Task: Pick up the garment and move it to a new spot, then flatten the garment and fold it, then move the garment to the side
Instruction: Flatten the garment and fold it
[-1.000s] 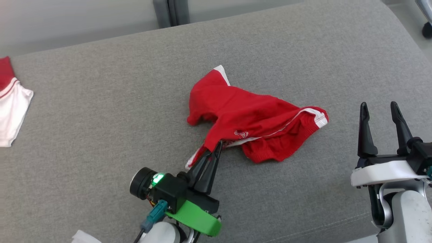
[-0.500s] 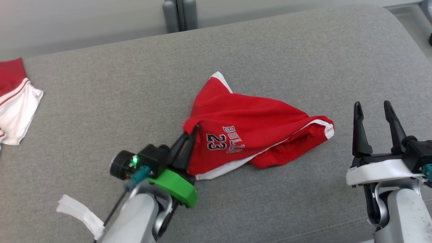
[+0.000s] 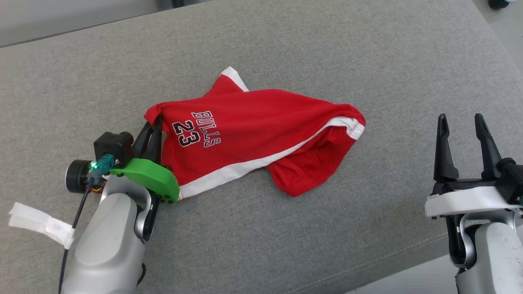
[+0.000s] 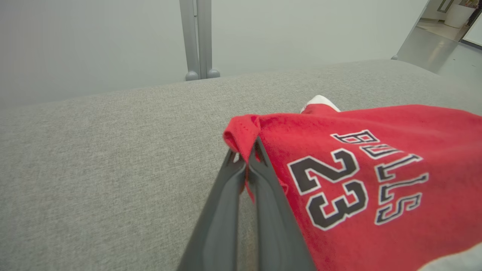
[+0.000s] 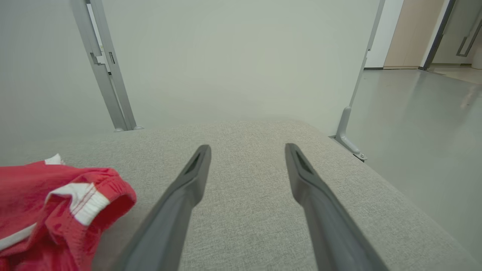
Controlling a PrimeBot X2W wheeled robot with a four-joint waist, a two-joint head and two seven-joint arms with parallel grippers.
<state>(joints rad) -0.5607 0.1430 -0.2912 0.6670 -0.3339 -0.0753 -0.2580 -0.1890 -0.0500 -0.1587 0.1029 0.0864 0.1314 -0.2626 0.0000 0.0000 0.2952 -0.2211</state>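
- On a grey, fabric-covered surface, a red garment lies crumpled near the middle. Its panel printed "BULLS 23" faces up, and a white band runs along its lower edge.
- The left gripper has its two dark fingers pressed together on a bunched red corner at the garment's left end. In the left wrist view the cloth folds over the fingertips.
- The right gripper stands well apart from the garment, over the right side of the surface. Its fingers are spread with nothing between them.
- The garment's right end, a gathered opening with white trim, rests on the weave at the lower left of the right wrist view.
- The surface is a light grey woven cloth that rounds off at its far edge, and a stitched seam runs near its front edge.
- Behind it rises a plain pale wall, with a grey metal upright standing against it.
- To the right, a glossy pale floor stretches toward a beige door.
- A white strip of tape hangs on the cable beside the left forearm.
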